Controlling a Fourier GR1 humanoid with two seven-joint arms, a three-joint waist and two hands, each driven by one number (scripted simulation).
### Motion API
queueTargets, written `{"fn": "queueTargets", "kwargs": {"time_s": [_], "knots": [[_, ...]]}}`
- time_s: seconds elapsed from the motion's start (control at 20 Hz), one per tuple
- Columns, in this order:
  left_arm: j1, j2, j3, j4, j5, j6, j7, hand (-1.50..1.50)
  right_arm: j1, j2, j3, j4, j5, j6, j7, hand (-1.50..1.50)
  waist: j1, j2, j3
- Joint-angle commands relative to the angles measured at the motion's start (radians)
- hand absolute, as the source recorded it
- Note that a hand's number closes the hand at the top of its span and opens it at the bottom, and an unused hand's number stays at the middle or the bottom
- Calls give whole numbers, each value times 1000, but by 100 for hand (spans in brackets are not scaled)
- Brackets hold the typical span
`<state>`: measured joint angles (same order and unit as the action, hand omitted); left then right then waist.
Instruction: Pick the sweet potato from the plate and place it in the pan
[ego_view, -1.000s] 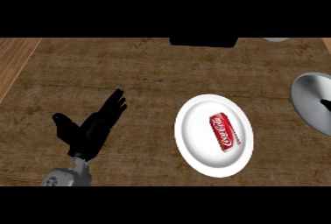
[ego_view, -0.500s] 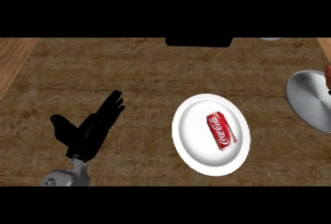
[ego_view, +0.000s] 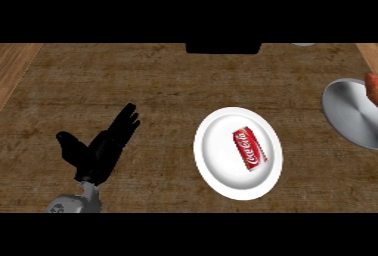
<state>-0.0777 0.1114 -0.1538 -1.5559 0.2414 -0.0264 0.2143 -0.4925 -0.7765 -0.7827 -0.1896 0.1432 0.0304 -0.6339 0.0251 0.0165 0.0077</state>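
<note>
A white plate lies on the brown counter right of centre, and a red cola can lies flat on it. At the right edge a silver pan is partly cut off. A reddish-orange piece, possibly the sweet potato, shows over the pan's far rim at the frame edge. My left hand stays open at the lower left, fingers straight and pointing up-right, well apart from the plate. My right hand shows nowhere.
A black object sits at the counter's far edge, top centre. A small grey item peeks in at the top right. Lighter wood strips border the counter at the left and right.
The plate, can and pan have drifted slightly left in the view, so more of the pan shows. The reddish-orange piece has come into sight at the right edge. My left hand is unmoved.
</note>
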Motion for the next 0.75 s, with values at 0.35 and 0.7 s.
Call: {"fn": "queueTargets", "kwargs": {"time_s": [0.35, 0.7], "knots": [[9, 28, 33, -13, 12, -24, 31, 0, 148, -79, 5, 9, -29, 276, -134, -150, -9, -9, -3], [48, 3, -3, -24, -25, -28, 6, 0, 154, -67, 33, 14, -25, 276, -148, -150, -4, -9, -3]]}}
